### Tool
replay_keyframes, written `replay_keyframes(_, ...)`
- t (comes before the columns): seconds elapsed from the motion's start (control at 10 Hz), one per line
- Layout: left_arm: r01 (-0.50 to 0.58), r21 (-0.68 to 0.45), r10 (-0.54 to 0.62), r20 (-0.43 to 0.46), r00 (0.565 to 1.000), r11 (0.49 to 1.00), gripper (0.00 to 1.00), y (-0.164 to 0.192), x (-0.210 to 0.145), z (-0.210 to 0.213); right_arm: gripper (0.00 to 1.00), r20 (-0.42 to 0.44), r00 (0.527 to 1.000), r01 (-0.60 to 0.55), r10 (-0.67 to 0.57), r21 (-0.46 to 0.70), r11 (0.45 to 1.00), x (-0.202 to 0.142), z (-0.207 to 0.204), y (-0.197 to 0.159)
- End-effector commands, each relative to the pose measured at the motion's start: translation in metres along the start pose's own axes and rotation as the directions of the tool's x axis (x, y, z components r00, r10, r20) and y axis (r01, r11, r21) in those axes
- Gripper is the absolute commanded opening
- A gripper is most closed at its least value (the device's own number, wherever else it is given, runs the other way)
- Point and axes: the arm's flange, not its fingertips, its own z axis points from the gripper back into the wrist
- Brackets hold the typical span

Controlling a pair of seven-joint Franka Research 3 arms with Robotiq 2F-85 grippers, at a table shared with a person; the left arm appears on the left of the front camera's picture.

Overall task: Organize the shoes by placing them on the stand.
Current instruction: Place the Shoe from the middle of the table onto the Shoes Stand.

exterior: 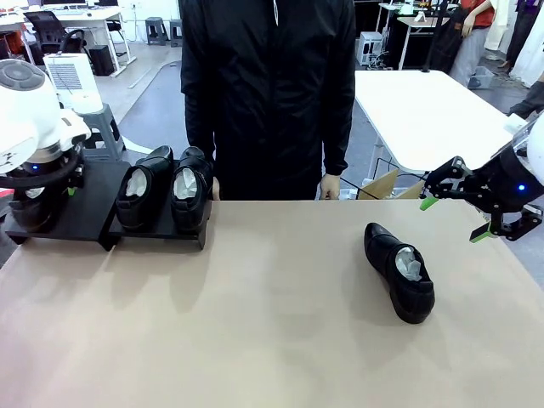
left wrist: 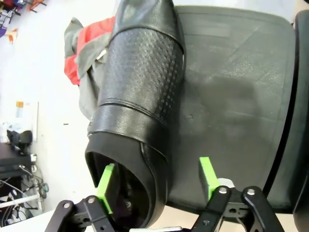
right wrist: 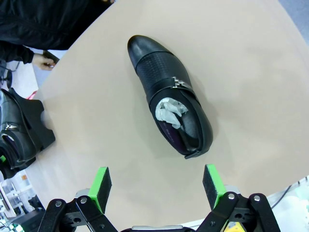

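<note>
Four black shoes are in play. At the 9 o'clock edge of the front view the left arm hangs over the left section of the stand, its gripper partly hidden there by the wrist. In the left wrist view the green pads stand apart on either side of the heel of a shoe lying on the stand's black top; one pad sits inside the heel opening, the other is clear of the leather, so the jaws are spread, not clamped. That shoe's long axis runs from 6 to 12 o'clock in that view, toe away from the camera.

Just right of it, on the stand's right section, two shoes sit side by side, touching, with white paper in their openings. Their long axes run toward the person standing at the far edge at 12 o'clock.

Right of centre, at about 4 o'clock on the tan table, the fourth shoe lies alone, well apart from the stand. Its long axis is diagonal, from roughly 11 to 5 o'clock, with paper stuffed in its opening.

At 3 o'clock the right gripper hovers above and beside that shoe, touching nothing. In the right wrist view its pads stand wide apart, with the shoe lying beyond them.
</note>
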Motion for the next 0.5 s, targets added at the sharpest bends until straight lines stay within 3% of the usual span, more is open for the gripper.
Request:
replay_keyframes(0.0, -0.032, 0.032, 0.03, 0.051, 0.998, 0.999, 1.0, 0.0056, -0.0009, 0.0086, 1.0, -0.004, 1.0, -0.009, 0.01, 0.008, 1.0, 0.0012, 0.0007, -0.0003)
replay_keyframes(0.4, -0.016, 0.003, 0.016, 0.021, 1.0, 1.0, 1.0, 0.0069, 0.0042, 0.0111, 1.0, -0.004, 1.0, -0.009, 0.01, 0.008, 1.0, 0.0012, 0.0007, -0.0003)
